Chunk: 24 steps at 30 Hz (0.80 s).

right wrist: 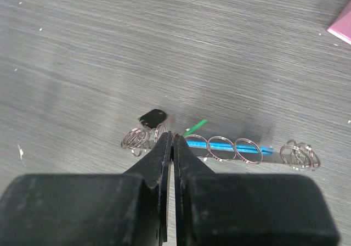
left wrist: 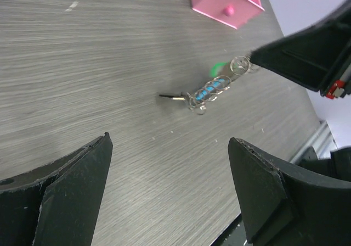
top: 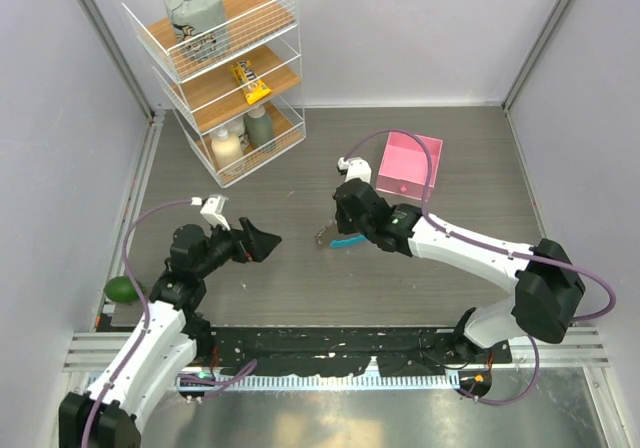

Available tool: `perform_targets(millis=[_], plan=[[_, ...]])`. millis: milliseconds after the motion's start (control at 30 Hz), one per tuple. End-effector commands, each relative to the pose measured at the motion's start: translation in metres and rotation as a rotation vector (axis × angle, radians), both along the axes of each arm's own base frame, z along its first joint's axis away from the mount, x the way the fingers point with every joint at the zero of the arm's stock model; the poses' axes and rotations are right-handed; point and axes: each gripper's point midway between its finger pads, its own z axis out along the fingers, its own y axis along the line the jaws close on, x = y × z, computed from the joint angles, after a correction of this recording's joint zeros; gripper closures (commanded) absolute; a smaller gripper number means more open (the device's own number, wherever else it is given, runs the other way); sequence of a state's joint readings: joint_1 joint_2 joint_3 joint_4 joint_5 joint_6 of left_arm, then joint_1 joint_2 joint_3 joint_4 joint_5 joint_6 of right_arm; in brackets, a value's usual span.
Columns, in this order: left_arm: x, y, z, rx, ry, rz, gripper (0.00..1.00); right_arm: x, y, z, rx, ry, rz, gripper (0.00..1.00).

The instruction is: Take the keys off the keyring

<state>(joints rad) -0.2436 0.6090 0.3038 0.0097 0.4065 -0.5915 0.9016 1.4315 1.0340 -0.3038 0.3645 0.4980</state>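
Observation:
The keyring is a row of silver rings along a bright blue strip, held up above the grey table with a dark clasp at its left end. The green head of a key pokes out just behind the rings. My right gripper is shut, its tips pinching one ring of the keyring near the clasp end. In the left wrist view the keyring lies ahead, with the key's green head showing behind it. My left gripper stands open and holds nothing, well short of the keyring. From above, the keyring is held by the right gripper, and the left gripper is to its left.
A pink square box sits behind the right arm. A white wire rack with bottles and packets stands at the back left. A green object lies at the left table edge beside the left arm.

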Motion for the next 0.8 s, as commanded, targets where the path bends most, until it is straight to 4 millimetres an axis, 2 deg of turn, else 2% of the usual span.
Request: perform_targets(millis=[0, 233, 267, 367, 433, 500, 600, 767], plan=[[0.003, -0.03, 0.034, -0.037, -0.206, -0.16, 0.08, 0.003, 0.013, 0.044, 0.099, -0.083, 0.097, 0.95], [0.009, -0.047, 0.016, 0.04, -0.23, -0.185, 0.18, 0.002, 0.01, 0.062, 0.106, -0.088, 0.125, 0.95], [0.009, -0.049, 0.015, 0.045, -0.244, -0.193, 0.22, 0.001, 0.01, 0.067, 0.116, -0.093, 0.13, 0.95], [0.008, -0.053, 0.016, 0.045, -0.279, -0.214, 0.26, -0.002, 0.011, 0.076, 0.127, -0.102, 0.156, 0.95], [0.001, -0.061, 0.026, 0.033, -0.373, -0.277, 0.25, -0.005, 0.011, 0.084, 0.134, -0.112, 0.176, 0.95], [-0.017, -0.073, 0.031, 0.037, -0.49, -0.389, 0.21, -0.006, 0.009, 0.09, 0.138, -0.12, 0.183, 0.95], [-0.026, -0.08, 0.031, 0.077, -0.54, -0.444, 0.18, -0.008, 0.007, 0.1, 0.143, -0.133, 0.191, 0.95], [-0.035, -0.091, 0.029, 0.132, -0.585, -0.507, 0.18, -0.008, 0.005, 0.113, 0.151, -0.144, 0.194, 0.95]])
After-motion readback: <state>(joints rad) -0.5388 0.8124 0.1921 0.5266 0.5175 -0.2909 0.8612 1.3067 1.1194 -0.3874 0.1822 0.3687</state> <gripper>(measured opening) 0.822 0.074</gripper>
